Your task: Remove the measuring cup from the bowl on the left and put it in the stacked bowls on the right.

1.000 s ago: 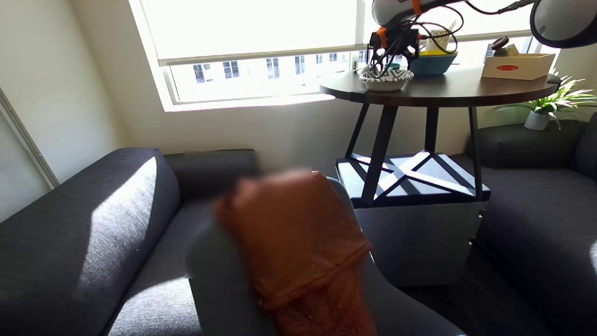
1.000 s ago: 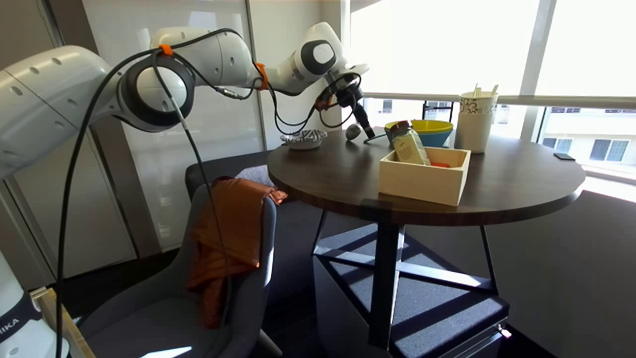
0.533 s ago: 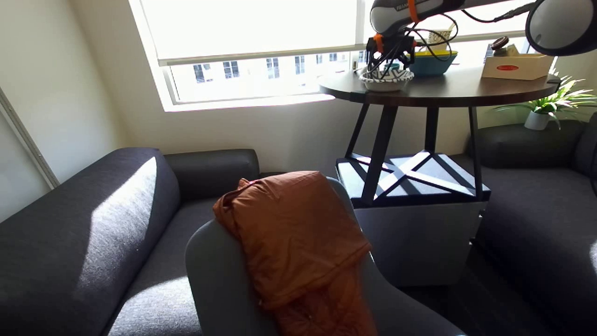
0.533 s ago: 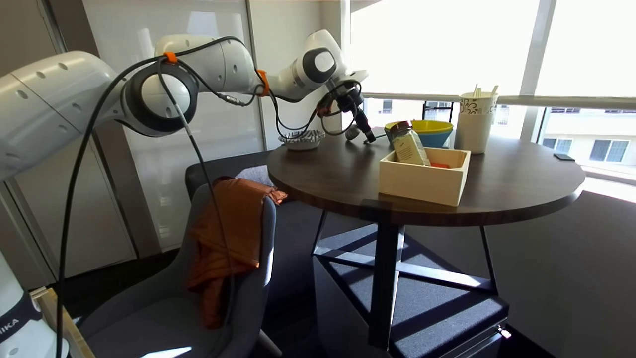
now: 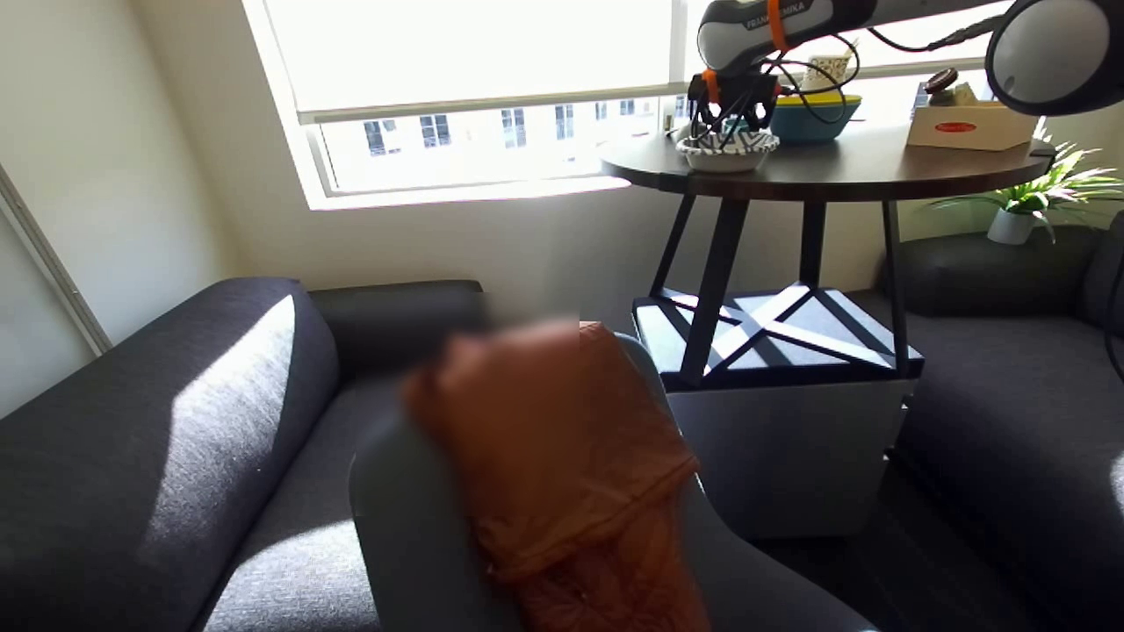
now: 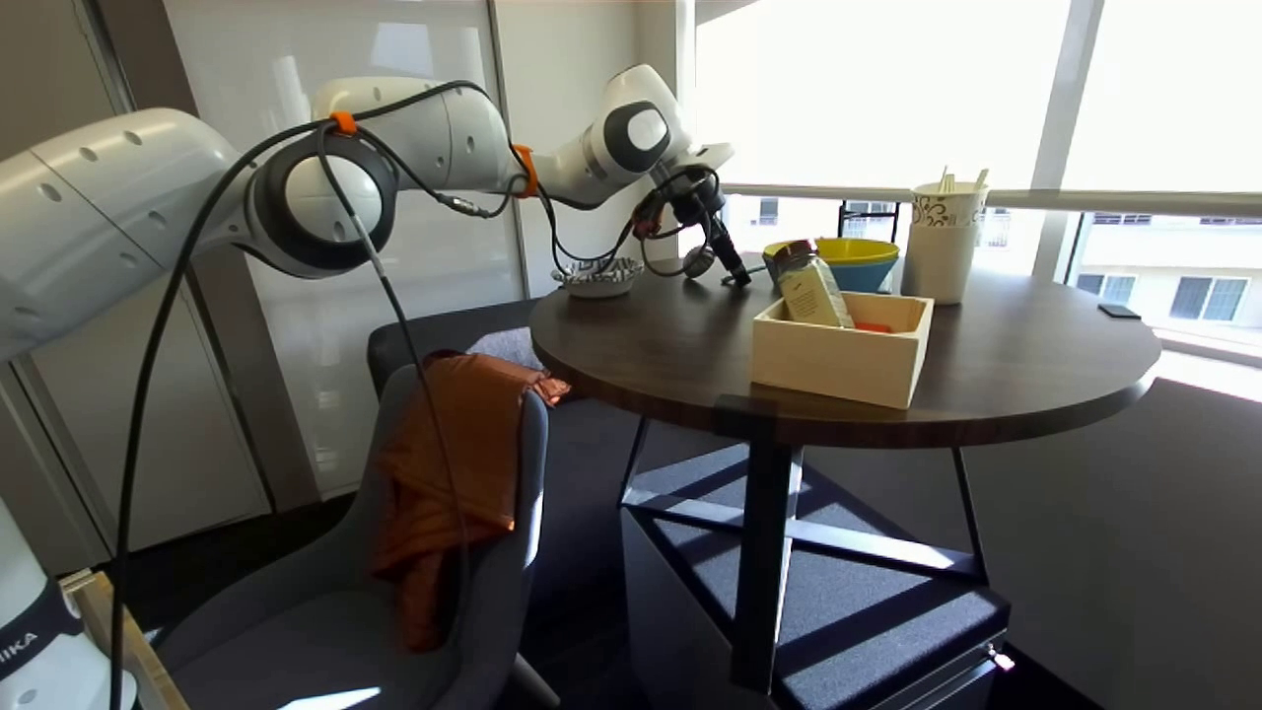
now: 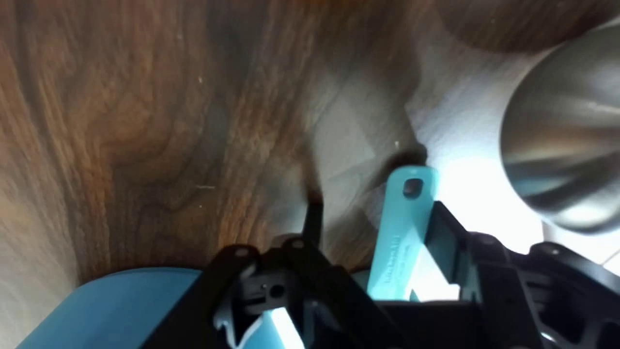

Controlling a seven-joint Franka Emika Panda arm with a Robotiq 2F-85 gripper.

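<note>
In the wrist view the measuring cup shows as a teal handle with a hole near its end; its cup part is hidden behind the gripper. My gripper straddles this handle, which lies close to the right-hand finger, with a gap on the other side. In an exterior view the gripper points down low over the table between a silver round object and the stacked bowls, blue with yellow inside. A patterned black-and-white bowl stands further left. What the cup rests in cannot be told.
A wooden box with a jar sits at the table's near side. A tall patterned container stands behind the bowls. In the wrist view, a shiny metal thing lies right and a blue bowl lower left.
The arm has sunk a little, bringing the gripper lower toward the table. Its jaws have drawn closer together. The bowls and the box have stayed in place.
</note>
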